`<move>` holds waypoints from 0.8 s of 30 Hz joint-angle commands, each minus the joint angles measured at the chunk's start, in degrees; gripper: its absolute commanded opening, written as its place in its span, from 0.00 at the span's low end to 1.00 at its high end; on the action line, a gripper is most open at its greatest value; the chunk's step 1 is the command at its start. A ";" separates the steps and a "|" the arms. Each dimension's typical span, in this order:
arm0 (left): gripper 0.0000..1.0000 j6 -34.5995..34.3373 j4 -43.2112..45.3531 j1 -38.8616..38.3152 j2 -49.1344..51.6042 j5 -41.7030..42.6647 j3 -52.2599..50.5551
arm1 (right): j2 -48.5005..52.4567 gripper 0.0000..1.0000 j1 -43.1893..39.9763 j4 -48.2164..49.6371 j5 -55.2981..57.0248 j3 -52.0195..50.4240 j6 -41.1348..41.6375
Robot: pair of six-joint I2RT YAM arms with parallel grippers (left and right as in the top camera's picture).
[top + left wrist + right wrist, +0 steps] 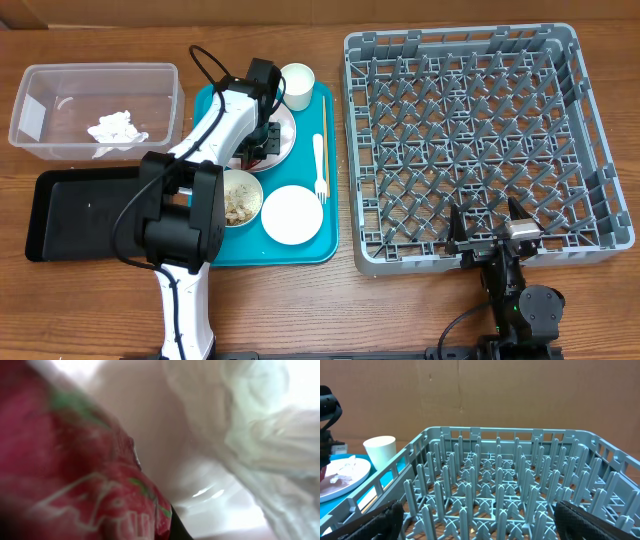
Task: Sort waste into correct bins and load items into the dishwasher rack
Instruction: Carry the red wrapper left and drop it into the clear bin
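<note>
Crumpled white napkin [115, 127]: in clear plastic tub [30, 75], left of teal tray [300, 250]. Left gripper [262, 138]: clamped, apparently on shiny red wrapper [75, 470]. Right gripper [488, 228]: wide, empty. Grey lattice rack [350, 120]: unloaded.

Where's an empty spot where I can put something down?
The grey rack holds nothing, and the black tray looks bare where it shows. There's bare table in front of the teal tray. The teal tray itself is crowded with dishes.

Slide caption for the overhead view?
Left gripper, jaws shut on the red wrapper over the plate; right gripper open at the edge of the dishwasher rack.
</note>
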 commanded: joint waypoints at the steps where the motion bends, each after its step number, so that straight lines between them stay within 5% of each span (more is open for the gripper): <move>1: 0.04 -0.31 -1.68 0.09 -0.70 -2.91 0.74 | -0.48 1.00 -0.28 0.28 -0.11 -0.59 -0.24; 17: 0.04 0.15 -19.26 1.09 -0.70 -8.50 30.32 | -0.48 1.00 -0.28 0.28 -0.11 -0.59 -0.24; 24: 0.04 -0.22 -22.08 7.91 -0.70 -9.90 33.09 | -0.48 1.00 -0.28 0.28 -0.11 -0.59 -0.24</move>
